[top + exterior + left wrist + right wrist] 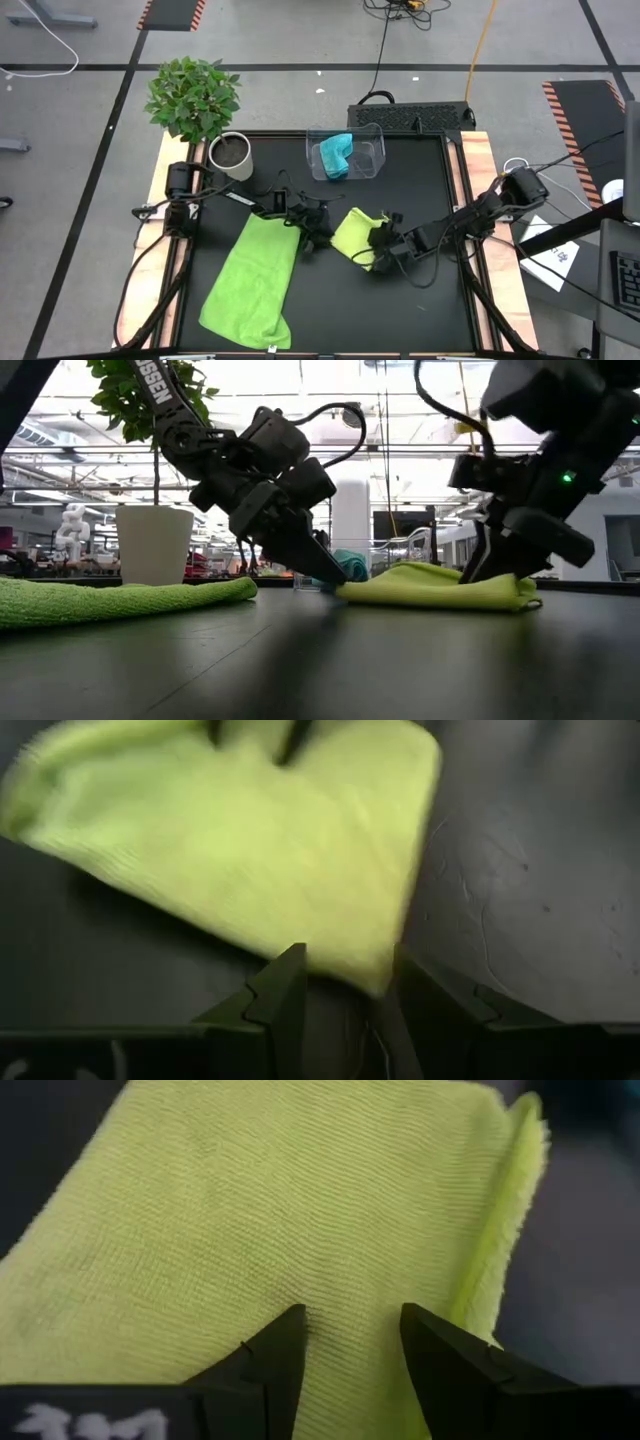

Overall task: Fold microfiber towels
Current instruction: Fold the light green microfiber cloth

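Both arms are down on the small lime-green towel point(355, 232) mid-table, left gripper point(318, 230) at its left corner and right gripper point(383, 250) at its near right edge. On my wrist feeds each pair of fingers sits partly apart with cloth between or under them, but I can't tell if either has actually clamped yet. What worries me: if one side only catches the top layer (it's already doubled over), the lift will peel it open instead of folding it. The bigger green towel point(250, 285) lies flat at the near left, the turquoise towel point(336, 155) sits in the clear bin point(372, 135) at the far side. The fingertips themselves are hidden in the overhead view.
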You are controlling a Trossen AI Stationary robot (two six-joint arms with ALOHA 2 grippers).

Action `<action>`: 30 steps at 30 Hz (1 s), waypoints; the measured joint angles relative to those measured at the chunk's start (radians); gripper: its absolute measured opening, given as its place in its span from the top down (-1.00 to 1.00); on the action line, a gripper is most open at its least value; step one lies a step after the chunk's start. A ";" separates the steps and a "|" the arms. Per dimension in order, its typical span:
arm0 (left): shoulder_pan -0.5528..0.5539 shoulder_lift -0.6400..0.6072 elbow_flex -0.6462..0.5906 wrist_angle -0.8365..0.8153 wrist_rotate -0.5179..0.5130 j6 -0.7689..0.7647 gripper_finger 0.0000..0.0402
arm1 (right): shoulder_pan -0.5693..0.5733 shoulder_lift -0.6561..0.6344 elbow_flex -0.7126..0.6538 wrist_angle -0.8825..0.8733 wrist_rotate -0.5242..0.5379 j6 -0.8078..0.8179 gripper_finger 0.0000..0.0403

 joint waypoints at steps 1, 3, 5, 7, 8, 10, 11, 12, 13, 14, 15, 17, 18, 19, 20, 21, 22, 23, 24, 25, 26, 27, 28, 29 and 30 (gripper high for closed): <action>0.000 0.000 0.000 -0.002 0.002 -0.013 0.24 | 0.007 -0.008 -0.012 0.002 0.012 0.005 0.24; -0.001 0.000 0.000 0.000 0.011 -0.031 0.24 | 0.020 -0.024 -0.020 0.005 0.014 0.001 0.26; -0.010 0.000 0.000 -0.002 0.011 -0.052 0.24 | 0.038 -0.037 -0.023 0.009 0.002 -0.012 0.27; -0.023 0.000 0.000 -0.004 0.011 -0.057 0.24 | 0.055 -0.038 -0.024 0.033 0.000 -0.026 0.27; -0.033 0.000 0.000 0.000 0.011 -0.056 0.24 | 0.065 -0.037 -0.024 0.056 0.000 -0.045 0.27; -0.050 0.000 0.000 0.002 0.000 -0.050 0.24 | 0.087 -0.037 -0.024 0.112 0.000 -0.087 0.28; -0.058 0.000 0.000 0.002 -0.015 -0.046 0.24 | 0.096 -0.037 -0.024 0.150 0.000 -0.117 0.28; -0.067 0.000 0.000 0.003 -0.030 -0.045 0.24 | 0.107 -0.037 -0.024 0.190 0.000 -0.148 0.28; -0.077 0.000 0.000 0.005 -0.053 -0.044 0.24 | 0.118 -0.037 -0.024 0.226 -0.001 -0.179 0.28; -0.085 0.000 0.000 0.005 -0.073 -0.039 0.24 | 0.126 -0.037 -0.024 0.266 0.000 -0.213 0.28; -0.094 0.000 0.000 0.003 -0.094 -0.030 0.24 | 0.136 -0.037 -0.024 0.299 -0.001 -0.251 0.28; -0.113 0.000 0.000 0.001 -0.116 -0.017 0.24 | 0.155 -0.038 -0.023 0.341 -0.001 -0.307 0.28; -0.123 0.000 0.000 0.000 -0.117 -0.011 0.24 | 0.165 -0.038 -0.023 0.349 -0.002 -0.326 0.28; -0.134 0.000 0.000 0.000 -0.117 -0.009 0.24 | 0.176 -0.038 -0.023 0.350 -0.004 -0.337 0.28; -0.145 0.000 0.000 0.000 -0.117 -0.007 0.24 | 0.188 -0.038 -0.023 0.345 -0.005 -0.345 0.28; -0.156 0.000 0.000 -0.001 -0.117 -0.007 0.24 | 0.200 -0.038 -0.023 0.331 -0.005 -0.350 0.28; -0.166 0.000 0.000 -0.002 -0.118 -0.007 0.24 | 0.212 -0.038 -0.023 0.314 -0.006 -0.352 0.28; -0.176 0.000 0.000 -0.003 -0.118 -0.007 0.24 | 0.222 -0.038 -0.023 0.296 -0.007 -0.350 0.28; -0.186 0.000 0.000 -0.004 -0.118 -0.005 0.24 | 0.232 -0.038 -0.023 0.281 -0.009 -0.341 0.28; -0.196 0.000 0.000 -0.004 -0.118 -0.002 0.24 | 0.241 -0.038 -0.023 0.271 -0.019 -0.336 0.28; -0.205 0.000 0.000 -0.004 -0.118 -0.002 0.24 | 0.250 -0.038 -0.023 0.266 -0.030 -0.335 0.28; -0.213 0.000 0.000 -0.004 -0.118 -0.002 0.24 | 0.261 -0.038 -0.023 0.262 -0.031 -0.333 0.28; -0.220 0.000 0.000 -0.004 -0.118 -0.002 0.24 | 0.270 -0.038 -0.023 0.256 -0.032 -0.331 0.28; -0.227 0.000 0.000 -0.004 -0.121 -0.002 0.24 | 0.280 -0.038 -0.023 0.250 -0.033 -0.332 0.28; -0.232 0.000 0.000 -0.005 -0.123 -0.002 0.24 | 0.289 -0.038 -0.023 0.237 -0.034 -0.333 0.28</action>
